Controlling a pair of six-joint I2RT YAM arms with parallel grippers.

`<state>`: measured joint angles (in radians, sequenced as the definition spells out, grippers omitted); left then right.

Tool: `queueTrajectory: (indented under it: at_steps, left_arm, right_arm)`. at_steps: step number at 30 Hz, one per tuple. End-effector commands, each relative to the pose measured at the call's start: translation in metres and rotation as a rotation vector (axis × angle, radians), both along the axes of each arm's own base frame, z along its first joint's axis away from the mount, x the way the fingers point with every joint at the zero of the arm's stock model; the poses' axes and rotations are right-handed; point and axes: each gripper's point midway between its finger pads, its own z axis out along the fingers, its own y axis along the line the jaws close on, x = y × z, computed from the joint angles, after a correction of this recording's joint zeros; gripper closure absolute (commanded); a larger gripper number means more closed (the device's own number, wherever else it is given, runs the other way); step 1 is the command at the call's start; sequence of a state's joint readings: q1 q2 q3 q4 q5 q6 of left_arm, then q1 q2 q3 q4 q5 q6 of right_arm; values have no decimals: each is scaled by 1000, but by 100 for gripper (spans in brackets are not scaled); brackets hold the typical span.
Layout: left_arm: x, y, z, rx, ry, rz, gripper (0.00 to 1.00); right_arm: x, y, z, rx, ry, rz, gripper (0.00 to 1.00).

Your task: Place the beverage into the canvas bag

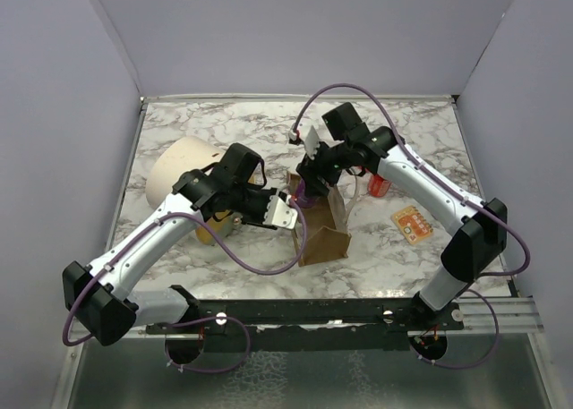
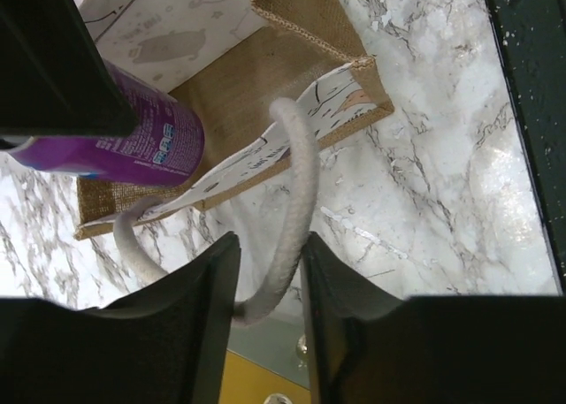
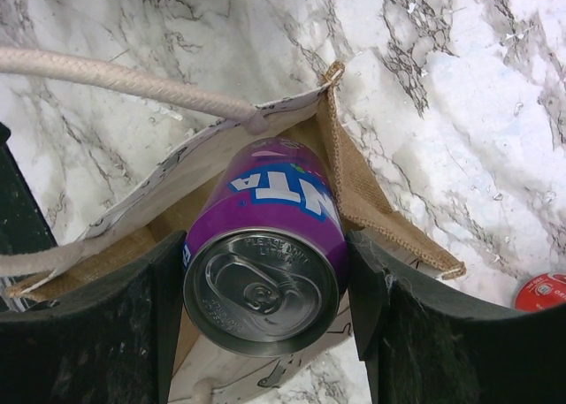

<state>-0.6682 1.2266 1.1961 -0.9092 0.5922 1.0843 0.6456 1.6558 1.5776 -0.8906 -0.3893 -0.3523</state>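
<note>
Over the middle of the marble table (image 1: 224, 123), the right gripper (image 3: 265, 329) clamps a purple Fanta can (image 3: 274, 201) at the canvas bag's (image 3: 354, 183) mouth.
Its two fingers squeeze the can's sides. The pull-tab end faces up toward the wrist, and the long axis points down and away into the bag, with the base between the burlap walls. Whether it touches the bag's floor I cannot tell. Straight along that axis looks like the way in. On the bag's left side, the left gripper (image 2: 270, 285) has a cream rope handle (image 2: 301, 165) between its jaws, close against it. I can't tell if it is pinched.
</note>
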Motion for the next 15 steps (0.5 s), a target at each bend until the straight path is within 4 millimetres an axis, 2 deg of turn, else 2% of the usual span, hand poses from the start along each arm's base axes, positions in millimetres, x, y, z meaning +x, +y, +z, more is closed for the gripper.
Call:
queueTrajectory:
  at_steps: [1, 3, 6, 9, 15]
  left_arm:
    - [-5, -5, -3, -5, -6, -63, 71]
    - [-5, -2, -6, 10, -22, -77, 83]
    - [-6, 2, -11, 33, -44, -113, 94]
    - [-8, 2, -13, 36, -57, -140, 98]
    - [-11, 7, -18, 61, -85, -203, 100]
  right_arm:
    - [19, 15, 11, 34, -87, -32, 99]
    - [22, 17, 6, 21, -92, -45, 99]
    - [28, 18, 1, 5, -108, -77, 99]
    - [34, 18, -8, -8, -110, -123, 99]
    - [37, 19, -30, -39, -79, -168, 99]
